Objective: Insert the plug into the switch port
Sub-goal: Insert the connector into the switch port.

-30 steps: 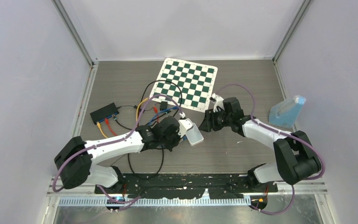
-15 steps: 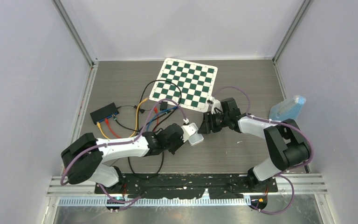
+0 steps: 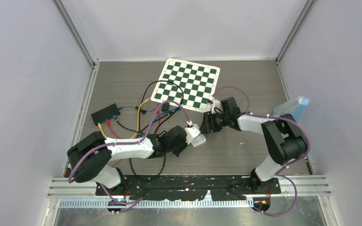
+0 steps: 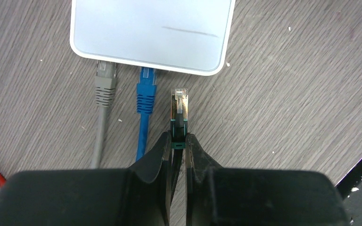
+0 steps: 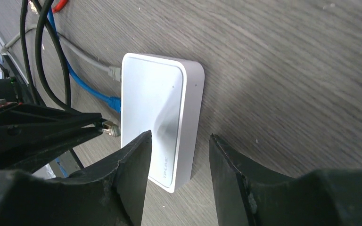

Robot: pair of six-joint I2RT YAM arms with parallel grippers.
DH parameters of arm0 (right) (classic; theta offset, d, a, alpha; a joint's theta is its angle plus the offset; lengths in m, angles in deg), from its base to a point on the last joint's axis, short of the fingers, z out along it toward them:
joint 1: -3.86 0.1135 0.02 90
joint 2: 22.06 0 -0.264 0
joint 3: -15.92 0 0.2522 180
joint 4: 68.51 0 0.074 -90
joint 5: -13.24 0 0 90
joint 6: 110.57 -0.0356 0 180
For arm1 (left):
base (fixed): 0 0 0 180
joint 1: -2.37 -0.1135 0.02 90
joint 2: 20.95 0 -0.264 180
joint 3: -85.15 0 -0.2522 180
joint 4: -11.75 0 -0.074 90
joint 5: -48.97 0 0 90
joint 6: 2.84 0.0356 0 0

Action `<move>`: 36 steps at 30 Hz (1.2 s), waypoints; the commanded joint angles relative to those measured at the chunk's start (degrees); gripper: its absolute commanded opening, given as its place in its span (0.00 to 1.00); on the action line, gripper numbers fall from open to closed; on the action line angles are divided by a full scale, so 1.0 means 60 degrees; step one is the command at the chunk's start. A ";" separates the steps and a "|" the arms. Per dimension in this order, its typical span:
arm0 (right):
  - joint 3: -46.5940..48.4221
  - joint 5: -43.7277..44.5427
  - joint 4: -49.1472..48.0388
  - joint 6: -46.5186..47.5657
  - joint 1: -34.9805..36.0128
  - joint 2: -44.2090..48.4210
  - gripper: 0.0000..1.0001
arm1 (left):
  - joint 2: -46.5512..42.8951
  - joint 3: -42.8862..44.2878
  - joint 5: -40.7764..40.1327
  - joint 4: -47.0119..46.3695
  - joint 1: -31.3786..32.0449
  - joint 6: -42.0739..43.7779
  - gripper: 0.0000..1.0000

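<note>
The white switch [image 4: 151, 33] lies flat on the table, with a grey cable plug [image 4: 105, 80] and a blue one [image 4: 146, 92] seated in its near edge. My left gripper [image 4: 179, 139] is shut on the dark green boot of a third plug [image 4: 179, 106]. Its clear tip points at the switch edge, just right of the blue plug and a short gap away. In the right wrist view my right gripper [image 5: 180, 141] is open. It hovers at the far end of the switch [image 5: 162, 122], with its left finger over the housing. From above, both grippers flank the switch [image 3: 197, 137].
Loose black, red, yellow and blue cables [image 3: 155, 113] tangle left of the switch. They run to a black switch box [image 3: 106, 113] near the left wall. A green chessboard mat [image 3: 187, 84] lies behind, and a blue bottle [image 3: 290, 110] stands at the right wall.
My right gripper has come down, closer to the switch's end. The left arm has shifted slightly while keeping hold of the plug. The switch has hardly moved.
</note>
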 commanded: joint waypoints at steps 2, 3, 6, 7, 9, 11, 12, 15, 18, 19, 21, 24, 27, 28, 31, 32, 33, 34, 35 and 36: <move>0.0695 -0.0297 -0.0130 0.0287 -0.0039 -0.0342 0.55 | 0.0213 0.0133 0.0254 -0.0634 0.0007 -0.0048 0.00; 0.0833 -0.0334 0.0021 0.0420 -0.0038 -0.0390 0.55 | 0.0240 0.0141 0.0361 -0.0652 0.0007 -0.0062 0.00; 0.1005 -0.0377 0.0136 0.0550 -0.0036 -0.0538 0.55 | 0.0366 0.0117 0.0475 -0.0724 0.0007 -0.0130 0.00; 0.1017 -0.0333 0.0138 0.0654 -0.0037 -0.0547 0.55 | 0.0413 0.0104 0.0471 -0.0757 0.0007 -0.0154 0.00; 0.1092 -0.0304 0.0140 0.0777 -0.0038 -0.0599 0.55 | 0.0529 0.0143 0.0476 -0.0774 0.0005 -0.0218 0.00; 0.1248 -0.0422 0.0433 0.0843 -0.0040 -0.0706 0.55 | 0.0584 0.0194 0.0528 -0.0779 0.0007 -0.0273 0.00; 0.1301 -0.0499 0.0462 0.0852 -0.0046 -0.0788 0.55 | 0.0602 0.0201 0.0512 -0.0796 0.0002 -0.0311 0.00; 0.1321 -0.0739 0.0372 0.0841 -0.0030 -0.0904 0.55 | 0.0596 0.0193 0.0358 -0.0874 0.0002 -0.0460 0.00; 0.1295 -0.1029 0.0344 0.0925 -0.0038 -0.1043 0.54 | 0.0523 0.0142 0.0360 -0.0944 0.0007 -0.0580 0.00; 0.1287 -0.1170 0.0337 0.0949 -0.0031 -0.1071 0.54 | 0.0493 0.0122 0.0367 -0.0954 0.0007 -0.0610 0.00; 0.1263 -0.1319 0.0309 0.1031 -0.0013 -0.1175 0.53 | 0.0453 0.0102 0.0370 -0.0957 0.0007 -0.0641 0.00; 0.1247 -0.1326 0.0334 0.1145 0.0052 -0.1308 0.53 | 0.0378 0.0137 0.0431 -0.0912 -0.0001 -0.0664 0.00; 0.1257 -0.1258 0.0434 0.1224 0.0084 -0.1326 0.53 | 0.0280 0.0191 0.0567 -0.0813 0.0007 -0.0576 0.00; 0.1240 -0.1249 0.0444 0.1251 0.0099 -0.1315 0.53 | 0.0261 0.0192 0.0592 -0.0810 0.0007 -0.0551 0.00; 0.1246 -0.1260 0.0476 0.1344 0.0141 -0.1274 0.53 | 0.0213 0.0194 0.0485 -0.0785 0.0007 -0.0532 0.00; 0.1255 -0.1234 0.0499 0.1363 0.0157 -0.1281 0.53 | 0.0185 0.0190 0.0479 -0.0795 -0.0004 -0.0532 0.00; 0.1262 -0.1228 0.0515 0.1407 0.0148 -0.1276 0.53 | 0.0127 0.0177 0.0499 -0.0795 -0.0007 -0.0551 0.00; 0.1263 -0.1212 0.0518 0.1431 0.0159 -0.1275 0.53 | 0.0074 0.0176 0.0470 -0.0743 0.0005 -0.0580 0.00; 0.1264 -0.1202 0.0513 0.1438 0.0156 -0.1285 0.53 | 0.0018 0.0183 0.0434 -0.0651 0.0005 -0.0641 0.00; 0.1257 -0.1172 0.0502 0.1447 0.0150 -0.1294 0.53 | -0.0026 0.0189 0.0376 -0.0559 0.0003 -0.0692 0.00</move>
